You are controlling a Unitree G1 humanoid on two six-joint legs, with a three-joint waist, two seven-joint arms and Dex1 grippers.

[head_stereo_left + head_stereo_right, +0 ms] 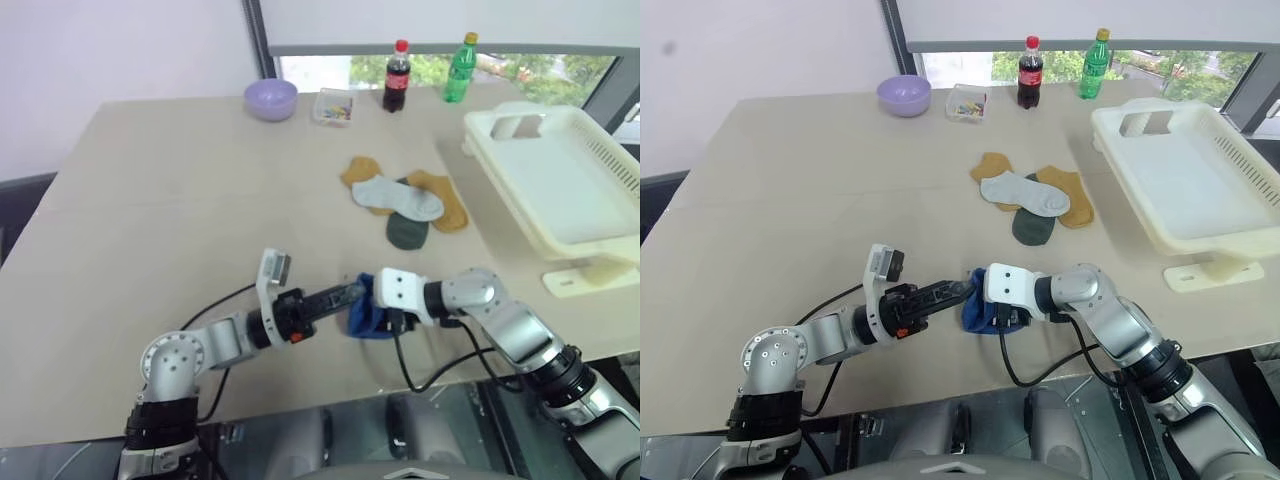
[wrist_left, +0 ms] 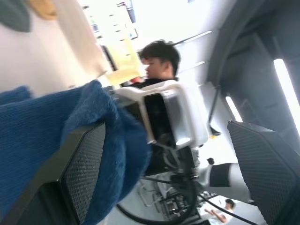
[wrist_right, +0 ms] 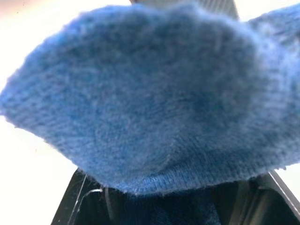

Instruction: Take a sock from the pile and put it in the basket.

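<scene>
— Where is the sock (image 1: 362,312) seen?

— Low centre, near the table's (image 1: 150,200) front edge, gripped by the right gripper (image 1: 383,318); the left gripper (image 1: 352,294) is spread wide, one finger inside the fabric.

— And open room?

— Bare tabletop at left (the pile (image 1: 405,203) lies upper centre); the basket (image 1: 560,180) overhangs the right edge.

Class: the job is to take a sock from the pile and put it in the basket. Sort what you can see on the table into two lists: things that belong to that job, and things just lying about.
Belongs to the job:
blue sock, held in the right gripper
pile of socks
cream basket

Just lying about:
lilac bowl
small clear box
cola bottle
green bottle
</scene>
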